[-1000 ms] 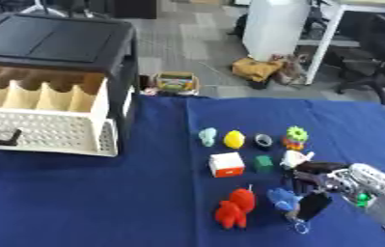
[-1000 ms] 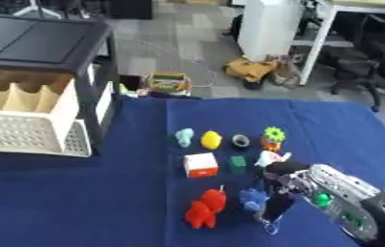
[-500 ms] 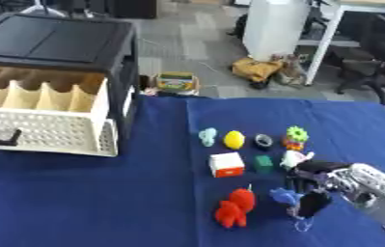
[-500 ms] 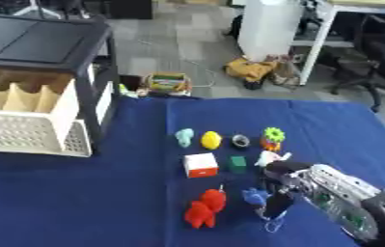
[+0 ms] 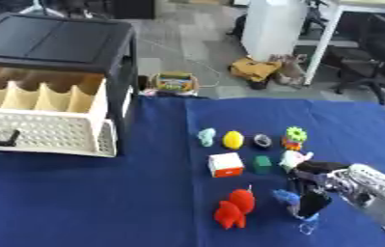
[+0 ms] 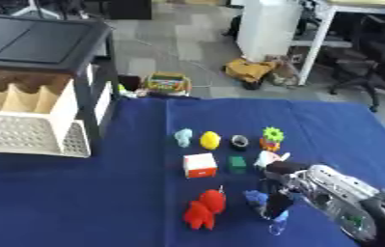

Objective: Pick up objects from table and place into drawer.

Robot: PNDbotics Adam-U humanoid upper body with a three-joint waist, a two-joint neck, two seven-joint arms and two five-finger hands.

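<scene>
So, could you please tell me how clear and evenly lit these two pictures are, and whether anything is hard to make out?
Left eye view: soft all over, light even, no glare on the blue table; the red toy shows only as a blob. Right eye view: equally soft; the right hand is dark and smeared over the small blue thing, so its fingers cannot be read; the drawer is pale but not washed out.
</scene>
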